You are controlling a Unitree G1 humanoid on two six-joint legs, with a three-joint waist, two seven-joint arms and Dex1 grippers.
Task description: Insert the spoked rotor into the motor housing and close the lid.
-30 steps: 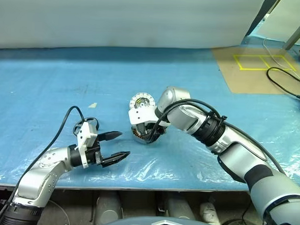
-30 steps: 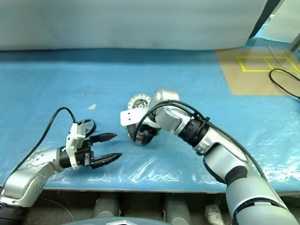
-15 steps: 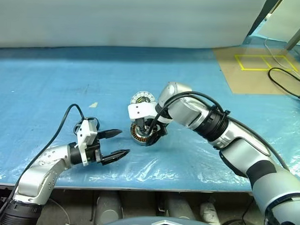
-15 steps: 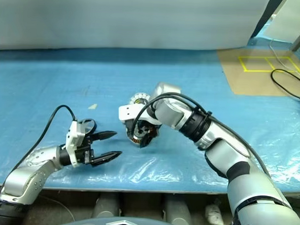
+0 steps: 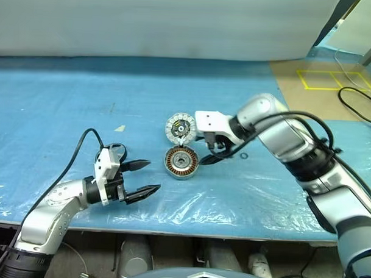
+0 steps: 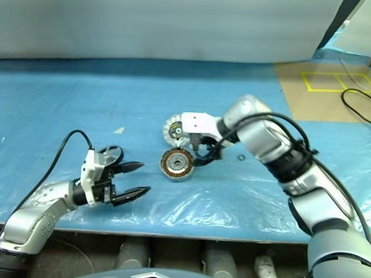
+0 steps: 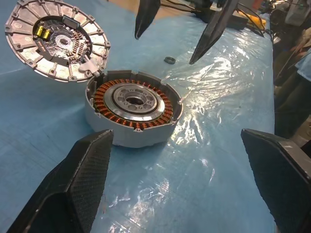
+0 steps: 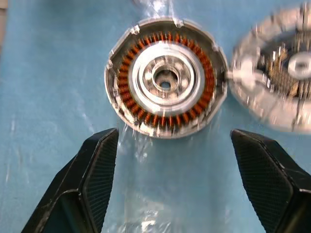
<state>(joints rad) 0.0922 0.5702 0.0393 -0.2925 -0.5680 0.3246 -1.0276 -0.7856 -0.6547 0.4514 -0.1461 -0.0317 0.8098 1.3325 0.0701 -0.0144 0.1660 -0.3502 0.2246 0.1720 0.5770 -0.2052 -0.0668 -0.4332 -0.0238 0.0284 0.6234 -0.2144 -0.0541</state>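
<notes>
The motor housing (image 5: pixel 181 162), with copper windings around a silver hub, lies flat on the blue sheet. The lid (image 5: pixel 180 126) stands tilted open just behind it, touching its rim, inner face to the front. My right gripper (image 5: pixel 214 156) hangs open and empty just right of the housing, pointing down at it. My left gripper (image 5: pixel 154 176) stands open and empty near the table's front, left of the housing, pointing toward it. A small dark-rimmed wheel (image 6: pixel 112 153), apparently the spoked rotor, lies just behind the left gripper, partly hidden by it.
A small dark ring (image 5: pixel 243 156) lies on the sheet right of my right gripper. A cardboard patch (image 5: pixel 324 89) with a yellow tape square and a black cable (image 5: pixel 357 96) sit at the back right. The table's front edge (image 5: pixel 188 223) runs close below the left gripper.
My right gripper has lifted off the housing, moved right and opened wider. The housing, tilted under it before, now lies flat. The left arm has kept still.
</notes>
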